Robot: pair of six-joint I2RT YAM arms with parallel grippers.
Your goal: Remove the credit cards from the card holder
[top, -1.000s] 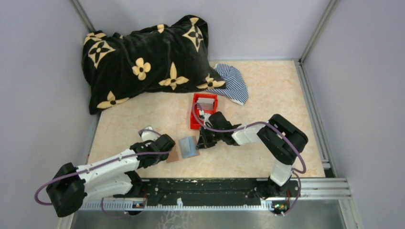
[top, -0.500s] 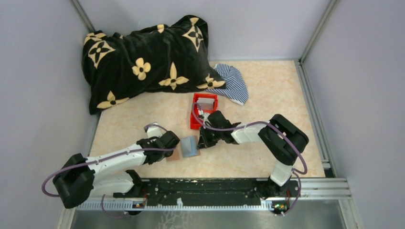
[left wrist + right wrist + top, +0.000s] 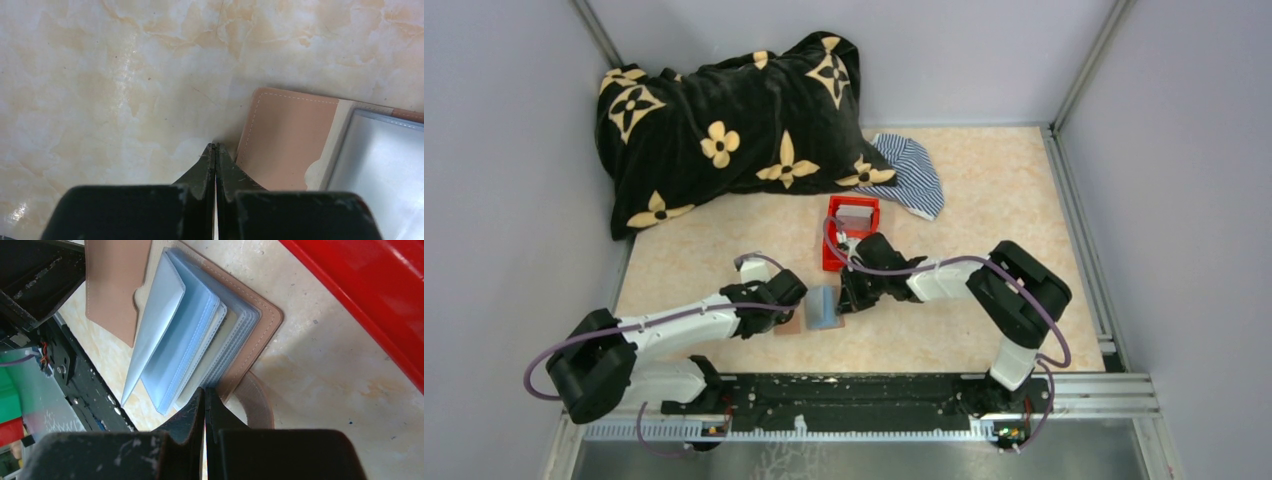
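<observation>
The brown card holder [image 3: 816,310] lies open on the table between my two grippers, its grey-blue sleeves [image 3: 172,335] fanned up. My left gripper [image 3: 796,303] is shut and empty, with its tips [image 3: 215,146] on the table just off the left edge of the holder's tan flap [image 3: 285,140]. From the other side, my right gripper [image 3: 205,389] is shut with its tips against the holder's stitched brown edge [image 3: 250,347], beside its strap loop [image 3: 260,400]. I cannot make out credit cards inside the sleeves. A grey flat rectangle [image 3: 856,213] lies in the red bin.
The red plastic bin [image 3: 829,245] stands right behind the holder, with its wall [image 3: 360,300] close to my right gripper. At the back left lies a black cushion with tan flowers [image 3: 724,130], and a striped cloth [image 3: 909,170] sits beside it. Grey walls enclose the table.
My left arm has reached forward and right to the holder's left edge, and its gripper has shut. The right arm and the holder have stayed in place.
</observation>
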